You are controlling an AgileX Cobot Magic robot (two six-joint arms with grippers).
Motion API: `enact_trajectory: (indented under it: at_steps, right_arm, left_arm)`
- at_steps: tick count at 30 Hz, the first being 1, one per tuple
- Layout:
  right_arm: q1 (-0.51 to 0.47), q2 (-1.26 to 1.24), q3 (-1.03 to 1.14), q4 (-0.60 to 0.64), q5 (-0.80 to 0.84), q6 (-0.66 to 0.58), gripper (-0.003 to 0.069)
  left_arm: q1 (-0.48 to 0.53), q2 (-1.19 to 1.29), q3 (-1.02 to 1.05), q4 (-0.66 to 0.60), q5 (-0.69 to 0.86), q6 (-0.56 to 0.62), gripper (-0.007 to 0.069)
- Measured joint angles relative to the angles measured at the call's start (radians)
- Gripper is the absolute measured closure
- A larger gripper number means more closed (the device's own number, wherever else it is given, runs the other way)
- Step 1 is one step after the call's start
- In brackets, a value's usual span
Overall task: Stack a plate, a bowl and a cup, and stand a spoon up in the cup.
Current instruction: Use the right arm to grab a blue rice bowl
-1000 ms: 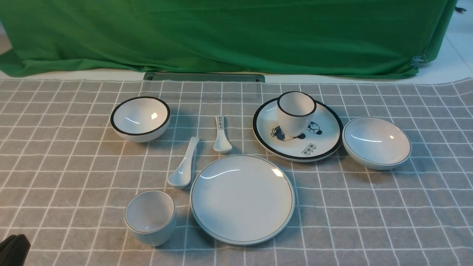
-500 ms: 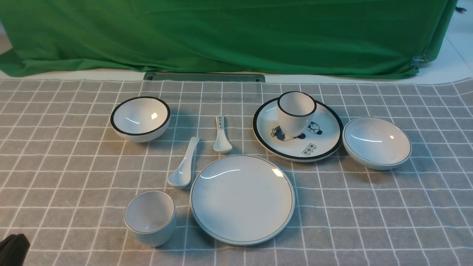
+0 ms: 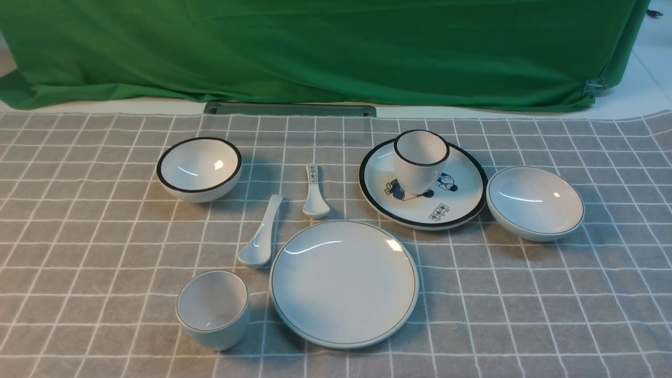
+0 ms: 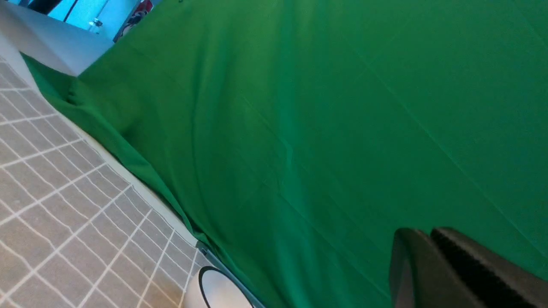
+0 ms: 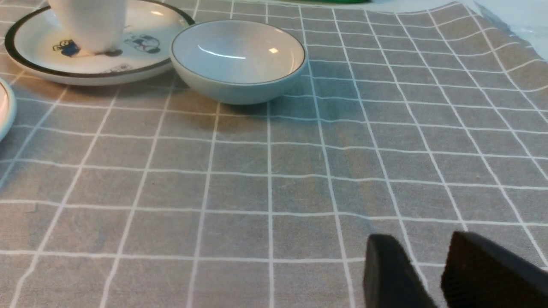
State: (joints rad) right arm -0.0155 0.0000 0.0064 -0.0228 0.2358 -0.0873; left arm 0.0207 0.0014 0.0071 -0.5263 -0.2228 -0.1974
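- Front view: the plate [image 3: 344,283] lies flat on the checked cloth [image 3: 525,294], near the front at the centre.
- The cup [image 3: 212,307] stands upright just to the left of the plate, close to its rim but apart from it.
- The spoon [image 3: 260,236] lies on the cloth behind the cup. Its scoop is near the plate's left rim and its handle is angled away toward the back.
- The bowl [image 3: 534,202] sits upright on the cloth to the right, behind the plate and well apart from it.
- A printed plate [image 3: 451,210] lies just left of the bowl, and a black-rimmed cup [image 3: 420,160] stands on it.
- A small spoon [image 3: 315,191] lies behind the plate, beside the spoon's handle. A black-rimmed bowl [image 3: 199,168] stands at the back left.
- A green backdrop [image 3: 336,52] hangs behind the cloth.
- Left wrist view: the left gripper [image 4: 428,233] is seen against the backdrop. Its fingers are pressed together and nothing is held.
- Part of the black-rimmed bowl [image 4: 222,295] shows at the frame edge, on the cloth.
- Right wrist view: the right gripper [image 5: 421,239] hangs well above bare cloth, its fingers parted by a narrow gap and holding nothing.
- The bowl [image 5: 237,55] is seen ahead of this gripper, well apart from it. It is just beside the printed plate [image 5: 34,51], though contact cannot be told.
- A sliver of the plate [image 5: 4,111] shows at the frame edge.
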Motion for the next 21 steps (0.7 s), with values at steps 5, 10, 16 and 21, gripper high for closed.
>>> enact_trajectory:
  at_steps: [5,10,16,21]
  right_arm:
    - [0.0,0.0,0.0,0.0,0.0,0.0,0.0417]
    - [0.0,0.0,0.0,0.0,0.0,0.0,0.0417]
    - [0.0,0.0,0.0,0.0,0.0,0.0,0.0417]
    - [0.0,0.0,0.0,0.0,0.0,0.0,0.0417]
  left_arm:
    - [-0.024,0.024,-0.092,0.124,0.166,-0.019,0.0607]
    - [-0.1,0.23,-0.371,0.242,0.508,0.146,0.0607]
    - [-0.179,0.6,-0.664,0.247,0.952,0.39,0.0607]
    - [-0.292,0.852,-0.76,0.205,0.951,0.462,0.0607]
